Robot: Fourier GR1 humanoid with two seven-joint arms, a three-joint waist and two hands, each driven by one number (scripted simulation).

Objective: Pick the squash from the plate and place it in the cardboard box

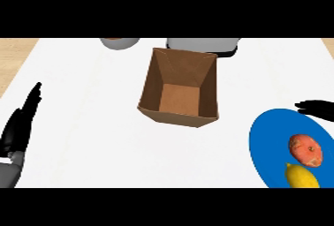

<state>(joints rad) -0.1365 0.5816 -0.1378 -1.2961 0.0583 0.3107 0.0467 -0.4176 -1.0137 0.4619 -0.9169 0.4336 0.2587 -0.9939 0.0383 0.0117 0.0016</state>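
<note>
White countertop [98, 145] is carrying an open brown cardboard box [179, 90]; yellow squash [301, 175] is lying on the blue round plate [267, 145] beside an orange-red fruit [306, 150]. Left hand [23, 117] is resting open, fingers straight; right hand [317, 107] is showing fingers I cannot tell.

Cardboard box [179, 90] mid-counter — plate [267, 145] to its right, squash [302, 176] on it.

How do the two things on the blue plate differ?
The squash is yellow and smooth; the other item is orange-red and mottled. The squash lies at the plate's near edge, partly cut off by the view; the orange-red one sits farther in, fully visible. Both rest on the plate, untouched by either hand.
</note>
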